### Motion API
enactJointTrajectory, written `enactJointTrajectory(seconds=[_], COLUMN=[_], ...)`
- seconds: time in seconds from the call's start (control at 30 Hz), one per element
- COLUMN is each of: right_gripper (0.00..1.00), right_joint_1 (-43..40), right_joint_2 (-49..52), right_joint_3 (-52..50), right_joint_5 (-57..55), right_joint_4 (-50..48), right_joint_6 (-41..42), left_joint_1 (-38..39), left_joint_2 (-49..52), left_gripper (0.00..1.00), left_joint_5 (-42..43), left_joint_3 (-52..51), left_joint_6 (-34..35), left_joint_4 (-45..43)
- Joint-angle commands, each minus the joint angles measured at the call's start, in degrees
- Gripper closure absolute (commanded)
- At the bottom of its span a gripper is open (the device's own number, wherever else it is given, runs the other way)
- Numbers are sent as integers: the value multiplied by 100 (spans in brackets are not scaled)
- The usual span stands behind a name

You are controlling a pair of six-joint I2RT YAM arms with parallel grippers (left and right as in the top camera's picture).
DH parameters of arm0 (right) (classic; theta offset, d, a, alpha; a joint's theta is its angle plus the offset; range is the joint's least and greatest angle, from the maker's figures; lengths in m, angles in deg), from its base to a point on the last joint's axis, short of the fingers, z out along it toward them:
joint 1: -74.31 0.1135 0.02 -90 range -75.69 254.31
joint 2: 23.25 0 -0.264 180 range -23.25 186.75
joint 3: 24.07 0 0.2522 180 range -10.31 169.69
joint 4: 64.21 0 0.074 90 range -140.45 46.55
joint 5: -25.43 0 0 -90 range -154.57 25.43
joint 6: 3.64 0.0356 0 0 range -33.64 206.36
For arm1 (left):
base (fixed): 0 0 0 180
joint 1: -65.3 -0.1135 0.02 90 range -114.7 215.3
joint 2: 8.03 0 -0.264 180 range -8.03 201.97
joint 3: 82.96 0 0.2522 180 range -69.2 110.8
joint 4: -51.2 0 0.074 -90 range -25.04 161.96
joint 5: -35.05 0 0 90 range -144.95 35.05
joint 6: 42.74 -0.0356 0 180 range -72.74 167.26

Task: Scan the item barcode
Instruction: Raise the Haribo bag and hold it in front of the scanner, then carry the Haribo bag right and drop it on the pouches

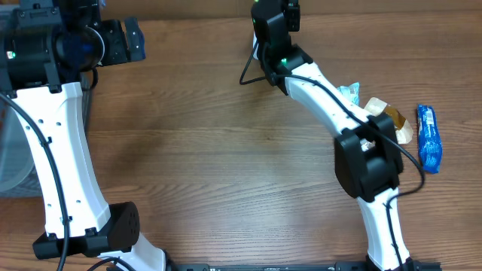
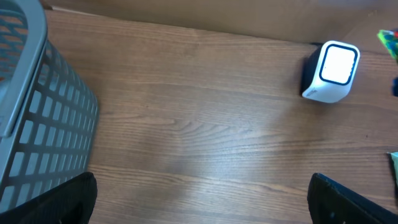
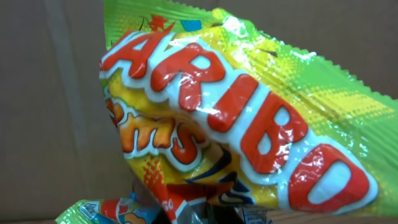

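at the far edge of the table [image 1: 211, 150], the right gripper [image 1: 275, 16] is clamped on the candy bag [image 3: 236, 124], close by the scanner [image 2: 331, 71]; the left gripper [image 1: 126, 41], spread wide, sits well apart.

The candy bag [image 3: 236, 124] is showing bright green and yellow, with big red letters rimmed in white. The scanner [image 2: 333, 71], at two o'clock, is glowing white inside a blue edge, its back black. The basket [image 2: 43, 124], at nine o'clock, is showing a grey grid. The table [image 2: 205, 124] is showing brown wood grain.
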Motion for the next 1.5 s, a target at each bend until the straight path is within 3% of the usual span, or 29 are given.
enactJointTrajectory(seconds=[0.0,0.1,0.63,0.83,0.9,1.07,1.13,1.23,1.37,1.47], right_gripper=[96,96,96,96,97,97,97,97,96,96], right_joint_1=[-105,-114,-109,354,595,1001,1106,1075,227,-868], right_joint_2=[409,566,820,492,221,-586,-1215,-1996,-3206,-3497], right_joint_3=[109,109,109,118,118,118,118,118,118,118], right_joint_5=[-146,50,564,-1080,-1121,-501,11,800,1582,2747], right_joint_4=[-793,-990,-603,-1211,-706,1808,3029,4120,5895,7005], right_joint_6=[-1471,-1784,-1451,-1784,-1749,-979,-308,647,2369,2649], left_joint_1=[2,2,2,2,2,2,2,2,2,2], left_joint_2=[46,46,46,46,46,46,46,46,46,46], left_gripper=[0,0,0,0,0,0,0,0,0,0], left_joint_5=[-15,-15,-15,-15,-15,-15,-15,-15,-15,-15], left_joint_3=[17,17,17,17,17,17,17,17,17,17], left_joint_6=[55,55,55,55,57,55,55,55,57,55], left_joint_4=[-2,-2,-2,-2,-2,-2,-2,-2,-2,-2])
